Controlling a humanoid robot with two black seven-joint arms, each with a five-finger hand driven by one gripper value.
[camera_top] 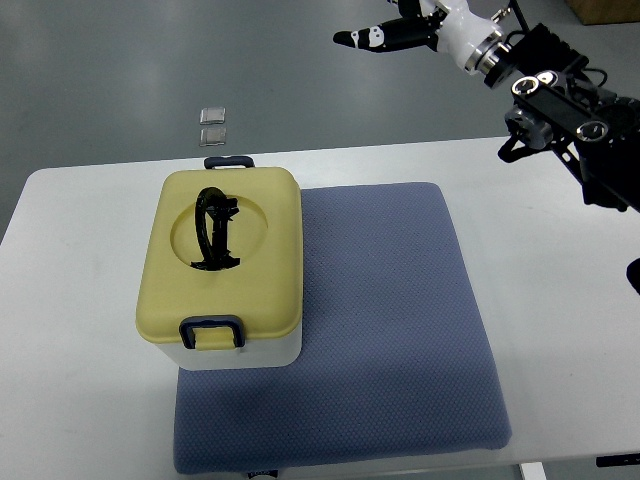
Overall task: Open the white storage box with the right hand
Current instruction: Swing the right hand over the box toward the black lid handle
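A white storage box (240, 355) with a pale yellow lid (225, 255) stands on the left part of a blue-grey mat (390, 320). The lid is down, with a black handle (213, 230) folded in its round recess and dark blue latches at the near (211, 331) and far (228, 161) edges. My right hand (385, 37) is held high at the top of the picture, far beyond the table's back edge and well to the right of the box. Its black fingers are stretched out and hold nothing. The left arm does not show.
The mat lies on a white table (70, 300). Two small clear squares (212, 124) lie on the grey floor behind the table. My right arm's black joints (570, 115) hang over the table's back right corner.
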